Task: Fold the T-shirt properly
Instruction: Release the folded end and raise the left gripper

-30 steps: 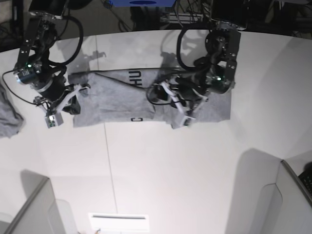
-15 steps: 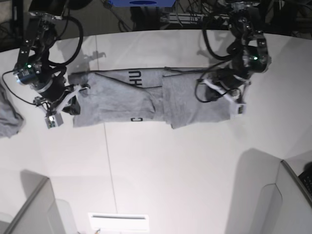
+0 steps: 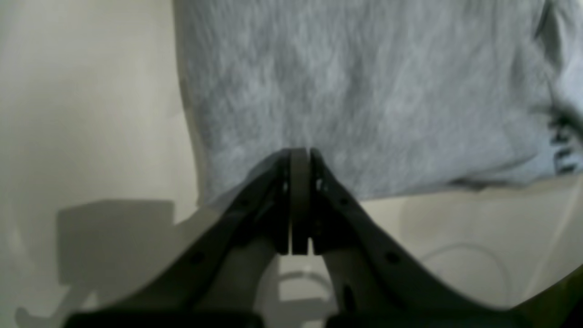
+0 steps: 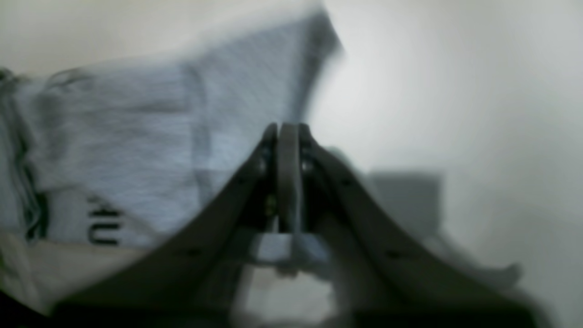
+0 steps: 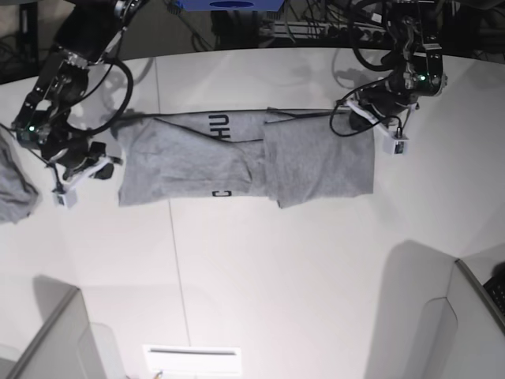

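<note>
T-shirt [image 5: 237,162] lies flat on the desk [image 5: 276,268] as a long grey band, its right-hand part in the base view doubled over the middle, with bits of black lettering showing at the upper fold and the lower edge. What has just changed is that both arms have drawn off. A second ago our left hand [image 5: 371,118] was open above the cloth, that flap already laid over; now it sits past the far corner, fingers pressed together on nothing. Our right hand [image 5: 79,170] has come away from the other end and stands just off the cloth; in its own blurred view the fingers look almost together and empty, though we cannot be sure how wide they stand. A second grey cloth [image 5: 14,185] rests at the desk's edge, well apart. We judge one crosswise fold done and released; the band is long yet, so another fold should follow.
</note>
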You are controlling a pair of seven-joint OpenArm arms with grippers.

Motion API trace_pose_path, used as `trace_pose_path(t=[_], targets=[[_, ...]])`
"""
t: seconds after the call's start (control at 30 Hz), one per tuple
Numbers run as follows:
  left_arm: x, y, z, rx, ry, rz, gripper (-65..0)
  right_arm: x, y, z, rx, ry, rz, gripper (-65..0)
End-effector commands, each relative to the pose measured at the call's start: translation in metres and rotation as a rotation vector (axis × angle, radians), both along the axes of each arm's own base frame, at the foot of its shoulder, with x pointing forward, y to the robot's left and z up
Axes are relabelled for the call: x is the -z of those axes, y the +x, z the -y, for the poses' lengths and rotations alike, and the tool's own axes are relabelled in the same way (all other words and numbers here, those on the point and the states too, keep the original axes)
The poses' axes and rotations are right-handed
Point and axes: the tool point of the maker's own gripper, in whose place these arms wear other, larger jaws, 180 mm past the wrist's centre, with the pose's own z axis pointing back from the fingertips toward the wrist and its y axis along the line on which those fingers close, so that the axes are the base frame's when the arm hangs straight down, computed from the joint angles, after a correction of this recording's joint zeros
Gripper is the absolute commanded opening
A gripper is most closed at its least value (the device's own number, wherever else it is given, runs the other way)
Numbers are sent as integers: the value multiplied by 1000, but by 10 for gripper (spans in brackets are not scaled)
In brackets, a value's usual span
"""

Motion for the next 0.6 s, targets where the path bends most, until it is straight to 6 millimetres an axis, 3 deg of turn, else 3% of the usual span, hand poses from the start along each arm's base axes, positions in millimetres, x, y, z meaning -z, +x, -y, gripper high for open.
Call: trace_pose_path(t=[0.0,0.07,0.2,0.27,0.47,0.57], targets=[[-5,4,-9,-12,18,30,-650,-9,8,9,16,9,25,-485],[-6,3,-12,-13,26,38,-650,0,4,7,-11,39,-10,-380],[-26,4,-6,17,38,91,-650,2,3,6,-148,39,9,-368],[-35,4,-14,-1,56,113,-650,3,4,2,-174,90,-2,-365],[-63,-2,-89,-113,177,185,-650,8,3,-3,-103,378,21,-365],[-74,-14,-130,-155,243,206,-650,14,4,-4,-88,418,4,-365]])
